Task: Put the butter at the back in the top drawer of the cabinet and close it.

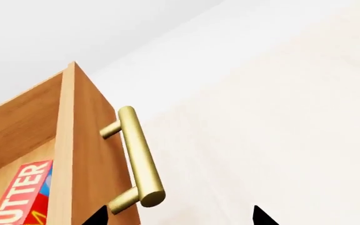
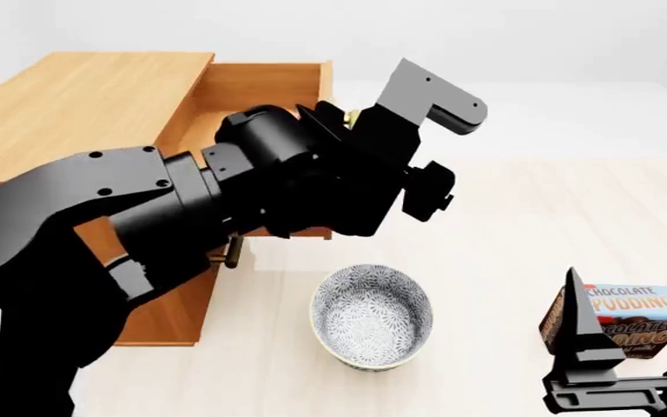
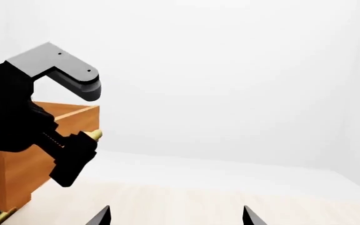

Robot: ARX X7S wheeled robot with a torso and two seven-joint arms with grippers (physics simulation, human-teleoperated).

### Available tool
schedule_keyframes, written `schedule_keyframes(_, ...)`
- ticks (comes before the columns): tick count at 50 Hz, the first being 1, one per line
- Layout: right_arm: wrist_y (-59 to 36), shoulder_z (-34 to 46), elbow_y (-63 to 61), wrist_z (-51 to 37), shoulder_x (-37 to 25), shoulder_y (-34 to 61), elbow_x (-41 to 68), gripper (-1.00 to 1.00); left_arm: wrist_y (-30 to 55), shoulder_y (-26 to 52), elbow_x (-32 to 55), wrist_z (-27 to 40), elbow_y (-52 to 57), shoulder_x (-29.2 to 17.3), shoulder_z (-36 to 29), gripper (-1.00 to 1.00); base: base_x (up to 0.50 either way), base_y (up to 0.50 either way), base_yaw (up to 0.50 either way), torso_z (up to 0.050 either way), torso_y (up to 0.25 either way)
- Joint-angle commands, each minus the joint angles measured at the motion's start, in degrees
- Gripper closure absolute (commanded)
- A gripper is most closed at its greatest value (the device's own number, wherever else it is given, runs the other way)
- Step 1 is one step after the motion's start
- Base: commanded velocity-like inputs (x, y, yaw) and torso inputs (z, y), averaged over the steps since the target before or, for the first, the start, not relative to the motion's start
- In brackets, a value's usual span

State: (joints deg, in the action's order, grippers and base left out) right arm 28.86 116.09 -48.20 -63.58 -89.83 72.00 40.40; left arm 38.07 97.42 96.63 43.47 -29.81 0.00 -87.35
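Observation:
The butter [image 1: 24,197], a red box with white lettering and a blue patch, lies inside the open top drawer [image 2: 267,87] of the cabinet [image 2: 79,104]. In the left wrist view the drawer front [image 1: 92,154] and its brass bar handle [image 1: 139,154] are close ahead. My left gripper [image 1: 180,220] is open, with one fingertip by the drawer front and the handle's near end between the jaws, not gripped. In the head view my left arm [image 2: 287,182] covers the drawer front. My right gripper [image 2: 635,334] is open and empty, low at the front right.
A patterned bowl [image 2: 372,317] stands on the pale floor in front of the cabinet. A chocolate pudding box [image 2: 637,314] sits right behind my right gripper's fingers. A lower drawer's brass handle [image 2: 233,252] shows under my left arm.

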Motion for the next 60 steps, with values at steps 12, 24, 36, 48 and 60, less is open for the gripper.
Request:
schedule_keyframes(12,1.2,0.5,0.7,-0.3,-0.2,-0.3,-0.8,-1.00,6.7,-8.0,1.7,0.3,-4.3,0.0,-3.2,-1.00,0.00,0.00,0.00,0.000,0.000)
schedule_keyframes(24,0.9,0.4,0.2,-0.8,-0.2,-0.4,-1.0,-1.00,11.1,-9.8,2.5,2.6,-5.8,0.0,-3.2,-1.00,0.01,0.00,0.00,0.000,0.000)
schedule_keyframes(36,-0.9,-0.3,-1.3,-1.3,-0.2,0.1,-0.8,-1.00,13.8,-10.0,2.2,6.9,-8.1,0.0,-3.4,-1.00,0.00,0.00,0.00,0.000,0.000)
schedule_keyframes(48,-2.6,-1.2,-2.5,-0.8,-0.2,0.9,0.1,-1.00,15.9,-8.1,-0.3,7.2,-13.9,0.0,-3.4,-1.00,0.00,0.00,0.00,0.000,0.000)
schedule_keyframes(60,-3.6,-1.7,-3.3,-0.7,-0.2,1.2,0.6,-1.00,16.8,-6.7,-4.0,6.1,-20.2,-0.5,-4.2,-1.00,0.00,0.00,0.00,0.000,0.000)
